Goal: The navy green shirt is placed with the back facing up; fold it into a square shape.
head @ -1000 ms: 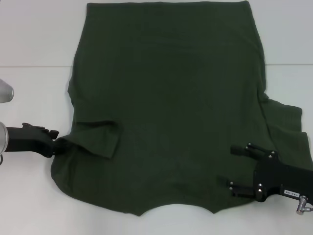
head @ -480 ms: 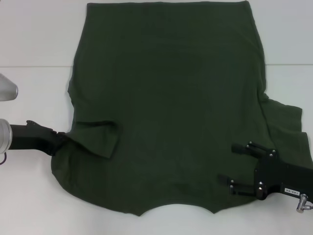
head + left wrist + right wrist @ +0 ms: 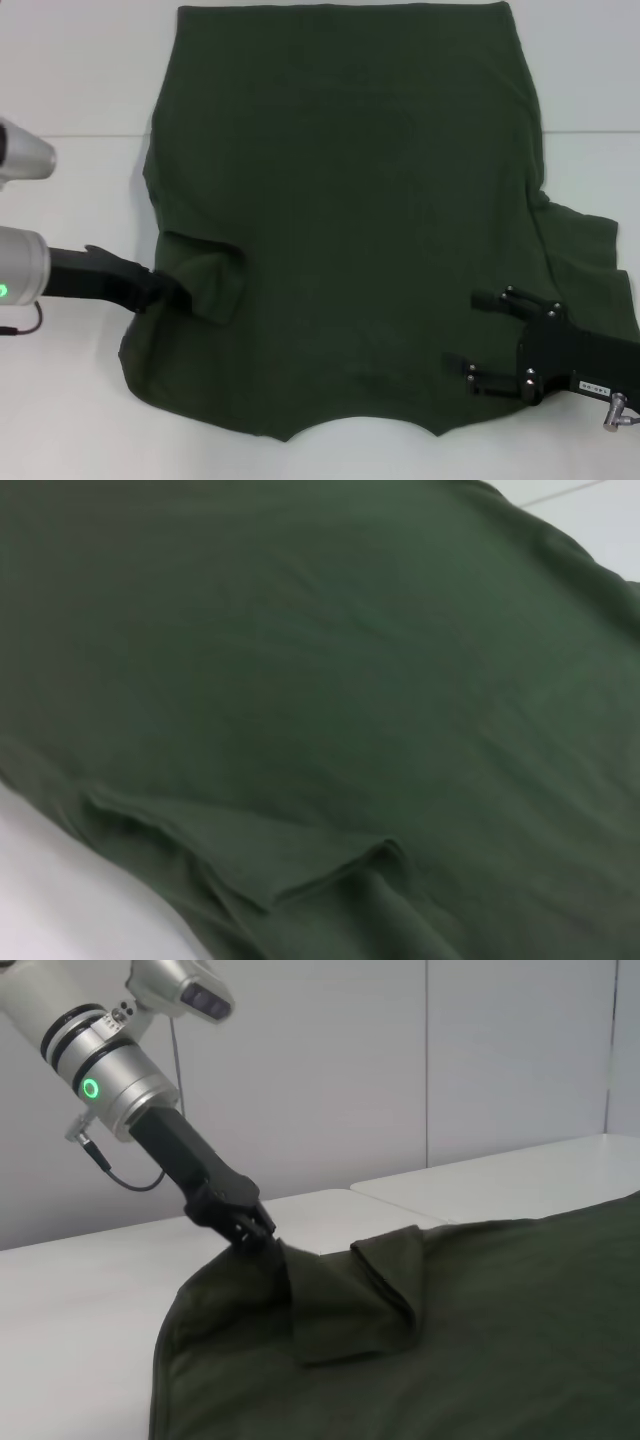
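Note:
The navy green shirt (image 3: 350, 200) lies spread with its plain back up on the white table, collar end near me. My left gripper (image 3: 172, 294) is at the shirt's left side, shut on the left sleeve (image 3: 205, 280), which is doubled over onto the body. In the right wrist view the left gripper (image 3: 255, 1232) pinches that sleeve (image 3: 360, 1295) and lifts the cloth a little off the table. The left wrist view is filled with shirt cloth (image 3: 330, 680) and a folded edge (image 3: 290, 875). My right gripper (image 3: 478, 337) hovers open over the shirt's near right part, with nothing between its fingers.
The white table (image 3: 70, 400) has bare surface left of the shirt and along the near edge. A seam (image 3: 80, 135) crosses the table farther back. The right sleeve (image 3: 585, 250) lies spread toward the right edge of the view.
My left gripper has moved right, toward the shirt's middle, carrying the sleeve and drawing the shirt's left edge inward. The right gripper has hardly moved.

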You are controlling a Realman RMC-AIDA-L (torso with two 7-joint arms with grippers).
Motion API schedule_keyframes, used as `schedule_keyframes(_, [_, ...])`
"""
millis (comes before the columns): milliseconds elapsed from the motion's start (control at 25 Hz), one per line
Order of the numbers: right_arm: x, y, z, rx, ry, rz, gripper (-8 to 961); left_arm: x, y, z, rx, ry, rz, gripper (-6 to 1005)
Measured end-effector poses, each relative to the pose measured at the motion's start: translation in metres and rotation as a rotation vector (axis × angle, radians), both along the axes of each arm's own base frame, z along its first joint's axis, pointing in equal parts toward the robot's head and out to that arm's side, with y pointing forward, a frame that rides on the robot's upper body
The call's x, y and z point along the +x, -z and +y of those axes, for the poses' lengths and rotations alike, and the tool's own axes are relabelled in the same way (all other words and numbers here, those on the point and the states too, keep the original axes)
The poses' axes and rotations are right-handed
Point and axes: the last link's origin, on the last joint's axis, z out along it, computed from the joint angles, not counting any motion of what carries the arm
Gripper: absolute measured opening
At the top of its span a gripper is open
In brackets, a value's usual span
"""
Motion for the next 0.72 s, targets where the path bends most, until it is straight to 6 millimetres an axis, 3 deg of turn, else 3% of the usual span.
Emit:
schedule_keyframes(320, [-0.001, 0.0, 0.001, -0.002, -0.005, -0.001, 925, 0.001, 0.018, 0.001, -0.029, -0.054, 0.07, 56])
schedule_keyframes(720, [-0.001, 0.0, 0.001, -0.002, -0.005, -0.002, 923, 0.0, 0.017, 0.002, -0.001, -0.072, 0.056, 99])
